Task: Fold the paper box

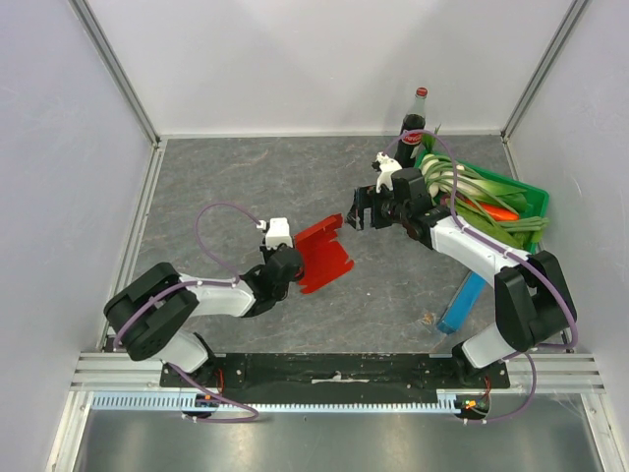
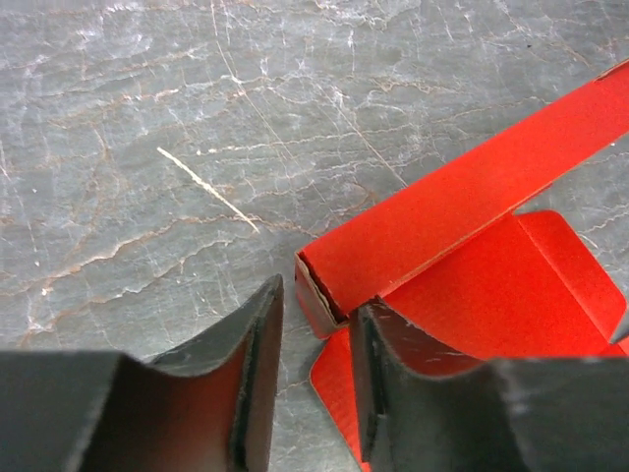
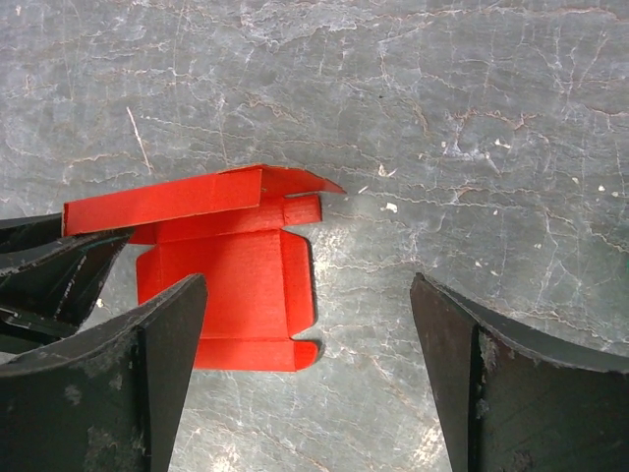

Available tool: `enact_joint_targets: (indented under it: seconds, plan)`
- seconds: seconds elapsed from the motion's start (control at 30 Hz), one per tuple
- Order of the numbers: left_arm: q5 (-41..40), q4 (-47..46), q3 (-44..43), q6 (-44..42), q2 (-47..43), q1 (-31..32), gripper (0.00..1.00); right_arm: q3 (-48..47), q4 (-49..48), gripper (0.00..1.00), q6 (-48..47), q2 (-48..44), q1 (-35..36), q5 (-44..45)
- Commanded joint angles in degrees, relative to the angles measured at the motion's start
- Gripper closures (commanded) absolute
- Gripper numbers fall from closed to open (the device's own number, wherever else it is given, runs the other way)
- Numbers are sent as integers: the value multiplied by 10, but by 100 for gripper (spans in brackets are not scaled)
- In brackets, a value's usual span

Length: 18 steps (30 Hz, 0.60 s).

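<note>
Left gripper (image 2: 316, 300) first: its jaws stand a narrow gap apart, right at the near end of the paper box (image 2: 462, 206), where one long wall is folded up. Whether they pinch that end or merely bracket it, I cannot tell; the gap looks a touch wider than the wall. Over to the right gripper (image 3: 310, 295): spread wide, holding nothing, hanging just beside the box's other end. The box itself lies on the grey table (image 1: 226, 177) between the two arms, partly formed, with one wall up and the base panel (image 2: 491, 305) and rounded flaps flat. It looks like thin card, I'd say: featherlight, springy, quick to crease or skid on that smooth top. The best hold looks like an edge pinch on the raised wall, close to a fold line, with the other gripper pressing the base down. The green crate (image 1: 526, 202) sits well apart on the right.
</note>
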State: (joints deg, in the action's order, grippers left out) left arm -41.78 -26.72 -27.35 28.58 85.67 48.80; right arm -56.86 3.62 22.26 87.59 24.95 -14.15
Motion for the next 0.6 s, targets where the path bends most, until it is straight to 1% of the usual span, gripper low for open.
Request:
enact_joint_targets:
  seconds: [0.0, 0.07, 0.23, 0.37, 0.43, 0.47, 0.57]
  plan:
    - [-65, -18, -24, -13, 18, 7, 66, 3, -5, 9, -22, -12, -2, 18]
    - [-81, -19, -28, -18, 24, 7, 74, 0, 4, 10, -26, -15, -2, 25]
    - [-96, -40, -35, -35, 41, 7, 80, -1, 10, 11, -33, -23, -2, 28]
    - [-101, -60, -36, -57, 48, 7, 92, 2, 19, 11, -43, -23, -2, 26]
    - [-85, -59, -40, -74, 43, 7, 94, 1, 29, 11, -52, -28, -2, 32]
    - [-80, -46, -45, -78, 35, 7, 97, 1, 43, 11, -66, -31, -3, 31]
    - [-38, 3, -50, -90, 7, 7, 98, -11, 95, 12, -80, -51, -3, 18]
